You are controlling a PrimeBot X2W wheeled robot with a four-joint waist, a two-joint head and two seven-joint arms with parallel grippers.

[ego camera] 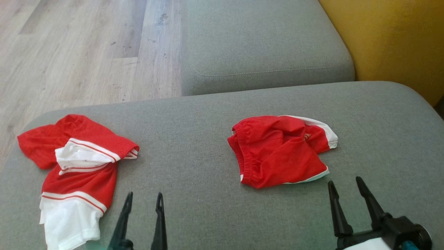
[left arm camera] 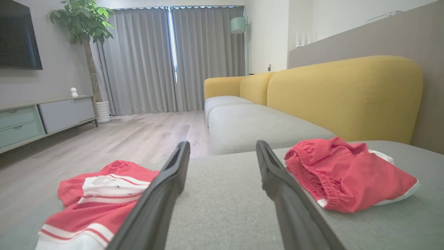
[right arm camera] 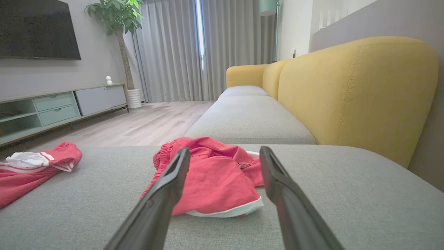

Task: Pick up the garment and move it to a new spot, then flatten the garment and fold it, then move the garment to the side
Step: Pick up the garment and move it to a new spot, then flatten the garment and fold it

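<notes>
Two crumpled garments lie on the grey seat cushion (ego camera: 208, 114). Red shorts with white trim (ego camera: 281, 149) (left arm camera: 347, 173) (right arm camera: 215, 187) sit right of centre. A red and white striped shirt (ego camera: 76, 163) (left arm camera: 100, 194) (right arm camera: 31, 170) lies at the left edge. My right gripper (ego camera: 345, 182) (right arm camera: 224, 151) hovers open just short of the shorts' near right corner, nothing between its fingers. My left gripper (ego camera: 144, 196) (left arm camera: 222, 146) is open over bare cushion between the two garments, closer to the shirt.
A second grey seat cushion (ego camera: 263, 41) lies beyond, separated by a seam. The yellow backrest (ego camera: 392, 38) rises on the right. Wooden floor (ego camera: 79, 52) drops off at the cushion's left and far-left edge. A low cabinet (right arm camera: 62, 107) and potted plant (left arm camera: 83, 27) stand across the room.
</notes>
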